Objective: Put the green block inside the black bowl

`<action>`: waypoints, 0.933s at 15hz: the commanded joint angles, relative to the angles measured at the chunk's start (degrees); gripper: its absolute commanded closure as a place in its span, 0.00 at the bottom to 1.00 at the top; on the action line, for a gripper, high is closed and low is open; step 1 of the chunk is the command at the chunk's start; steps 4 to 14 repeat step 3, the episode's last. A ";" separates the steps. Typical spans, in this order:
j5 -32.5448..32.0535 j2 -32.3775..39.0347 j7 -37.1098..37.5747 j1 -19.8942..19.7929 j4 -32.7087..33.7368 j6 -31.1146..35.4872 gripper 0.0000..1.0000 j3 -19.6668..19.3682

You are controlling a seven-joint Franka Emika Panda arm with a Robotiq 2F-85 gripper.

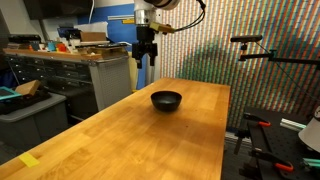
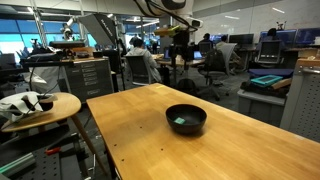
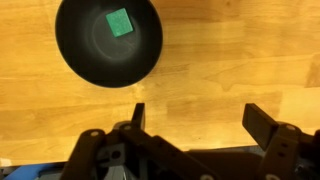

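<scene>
The green block (image 3: 119,22) is lying inside the black bowl (image 3: 80,55), a little away from the middle. The bowl is sitting on the wooden desk (image 3: 250,60). The pincer (image 3: 197,115) is hanging up above the desk, off to one side of the bowl and not touching it. Its two fingers are standing wide apart, and it is holding nothing.

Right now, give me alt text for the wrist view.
The green block lies inside the black bowl, at the frame's upper left, on a wooden table. The gripper is open and empty at the bottom edge, below the bowl in the frame.
</scene>
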 commanded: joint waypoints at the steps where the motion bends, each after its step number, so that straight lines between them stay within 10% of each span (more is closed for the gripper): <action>1: 0.16 0.02 0.09 0.30 0.68 -0.69 0.00 -0.09; 14: 0.20 0.09 0.19 0.34 1.00 -1.18 0.00 -0.07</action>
